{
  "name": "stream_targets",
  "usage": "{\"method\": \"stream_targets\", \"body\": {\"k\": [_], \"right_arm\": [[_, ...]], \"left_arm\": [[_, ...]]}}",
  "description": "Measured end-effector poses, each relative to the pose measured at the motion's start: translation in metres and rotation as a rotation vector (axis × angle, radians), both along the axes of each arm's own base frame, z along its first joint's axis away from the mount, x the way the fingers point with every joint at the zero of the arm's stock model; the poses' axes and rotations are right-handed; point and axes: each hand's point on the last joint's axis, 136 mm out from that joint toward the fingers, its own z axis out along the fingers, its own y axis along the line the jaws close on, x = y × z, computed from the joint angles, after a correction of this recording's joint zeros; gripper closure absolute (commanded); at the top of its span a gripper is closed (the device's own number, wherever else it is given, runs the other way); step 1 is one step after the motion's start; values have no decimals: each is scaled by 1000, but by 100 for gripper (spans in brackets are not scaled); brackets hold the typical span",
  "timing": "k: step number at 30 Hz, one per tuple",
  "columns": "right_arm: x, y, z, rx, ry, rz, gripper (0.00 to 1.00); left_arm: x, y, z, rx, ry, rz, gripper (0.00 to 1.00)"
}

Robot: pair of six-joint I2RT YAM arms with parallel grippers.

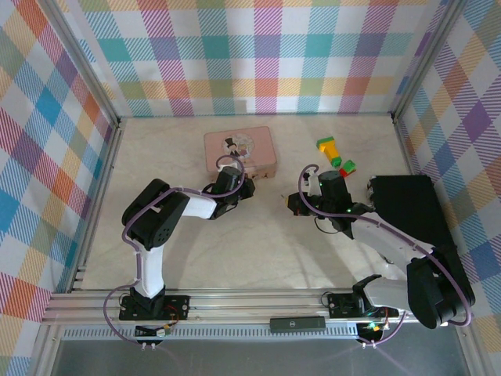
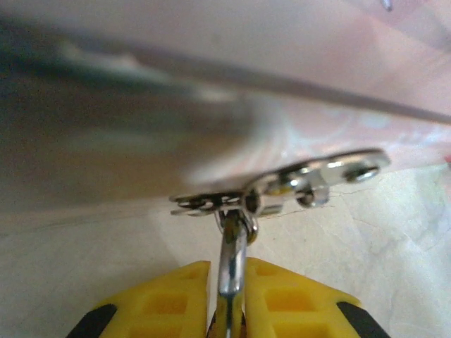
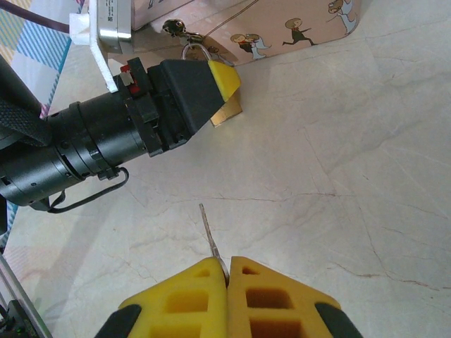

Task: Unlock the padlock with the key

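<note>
Left wrist view: the left gripper [image 2: 227,269] was seen with its yellow fingers [image 2: 176,296] drawn almost together, clamped on the padlock [image 2: 231,246]. Only the thin silver shackle stood out between them. The shackle's upper end was met by a metal latch [image 2: 310,176] fixed to the side of the pink tin [image 2: 211,42]. The lock's brass body could not be made out there.

From the right wrist view, the right gripper [image 3: 227,264] was seen pressed closed on the key [image 3: 208,232], whose thin grey blade stuck out past the fingertips over the bare table [image 3: 338,141]. The left gripper [image 3: 225,91] lay ahead of the key, well apart from it, with the shackle loop [image 3: 194,51] showing just beside its yellow tip, against the tin's [image 3: 296,21] near edge. The approach to the lock from the left was blocked by the left arm's black wrist.

In the top external view, a yellow-green-red toy block [image 1: 335,154] was seen lying to the right of the tin [image 1: 237,149], and a black tray [image 1: 407,204] at the table's right edge.
</note>
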Motion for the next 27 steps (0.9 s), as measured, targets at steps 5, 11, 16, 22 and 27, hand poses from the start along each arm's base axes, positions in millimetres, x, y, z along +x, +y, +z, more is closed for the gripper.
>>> {"method": "stream_targets", "body": {"k": [5,11,16,22,27], "right_arm": [[-1,1,-3,22,14,-8,100],[-8,8,-32,86,122,-19,100],[-12,16,-48,156,203,-18,100],[-8,28,-47,233,242,-12,100],[0,38,-36,292,237,13,100]], "left_arm": [[-4,-5,5,-77,47,12,100],[-20,-12,20,-228,119,23,100],[-21,-18,40,-384,99,33,100],[-25,-22,65,-575,67,32,100],[-31,-22,74,-653,64,30,100]]}}
